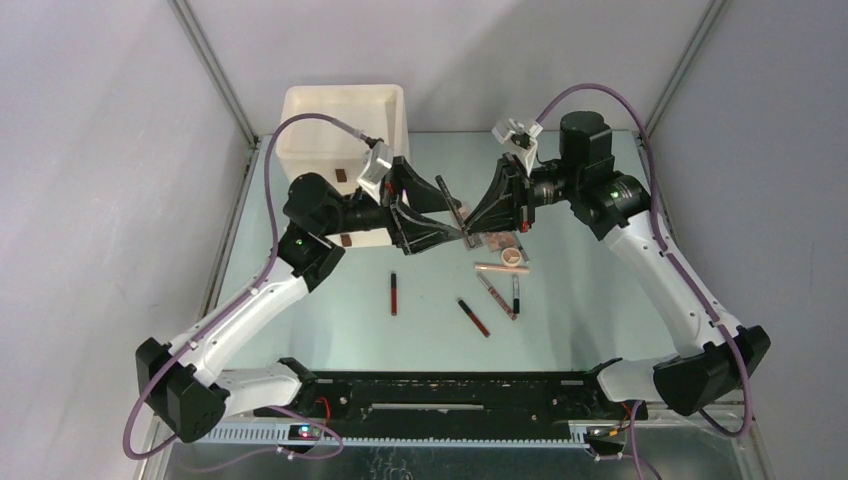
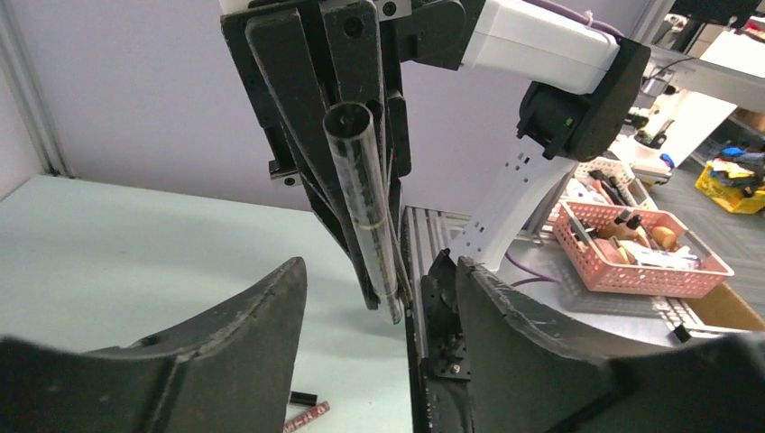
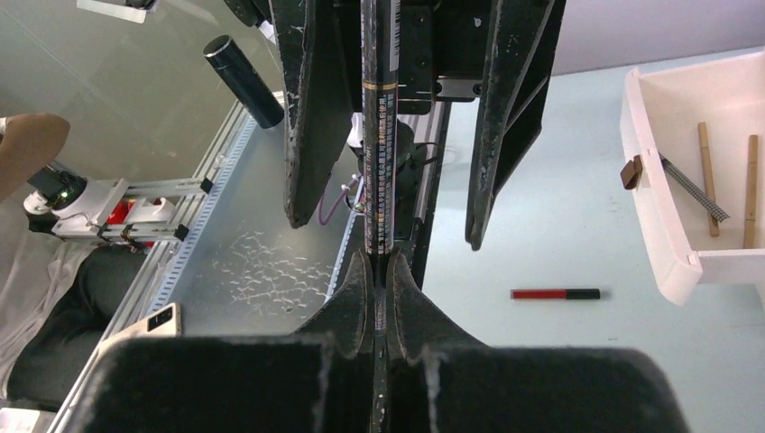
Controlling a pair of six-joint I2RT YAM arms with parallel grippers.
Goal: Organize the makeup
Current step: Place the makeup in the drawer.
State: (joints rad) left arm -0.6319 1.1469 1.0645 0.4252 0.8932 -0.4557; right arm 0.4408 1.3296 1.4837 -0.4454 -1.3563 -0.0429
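Above table, right pincer clamping tube

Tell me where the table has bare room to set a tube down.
Free: the table between the makeup cluster and the right arm; also between the left arm and the lone red tube. Crowded: around the cluster and beside the drawer box.
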